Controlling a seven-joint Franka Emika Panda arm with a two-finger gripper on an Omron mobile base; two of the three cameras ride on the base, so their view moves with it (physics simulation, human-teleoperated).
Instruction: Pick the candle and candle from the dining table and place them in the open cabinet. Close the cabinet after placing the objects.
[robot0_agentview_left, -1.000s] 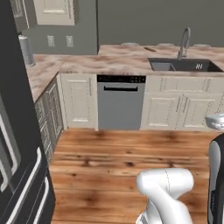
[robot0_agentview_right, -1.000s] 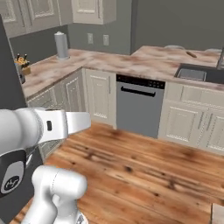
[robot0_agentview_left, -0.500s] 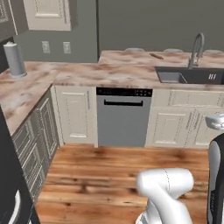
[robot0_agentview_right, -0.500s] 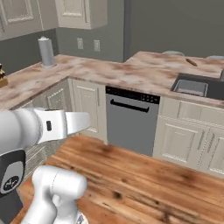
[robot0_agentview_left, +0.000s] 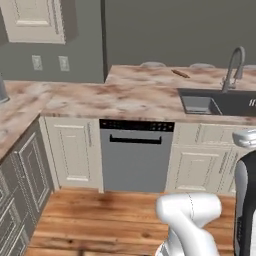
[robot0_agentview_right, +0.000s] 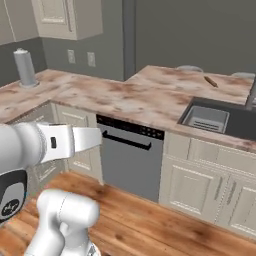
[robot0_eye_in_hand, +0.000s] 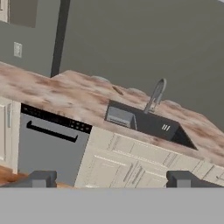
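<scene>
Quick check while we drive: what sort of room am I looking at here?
A home kitchen, rendered: a marbled stone counter with a dark sink and curved tap, a grey dishwasher under it among cream cabinets, and a wood plank floor.

The near stretch of the bench (robot0_agentview_left: 125, 100) lies bare, open to a reach from the wooden floor (robot0_agentview_left: 110, 215). The sink (robot0_agentview_right: 220, 117) and its curved tap (robot0_agentview_left: 235, 65) stand at the right, and a small brown thing (robot0_agentview_right: 210, 81) lies near the far edge
</scene>
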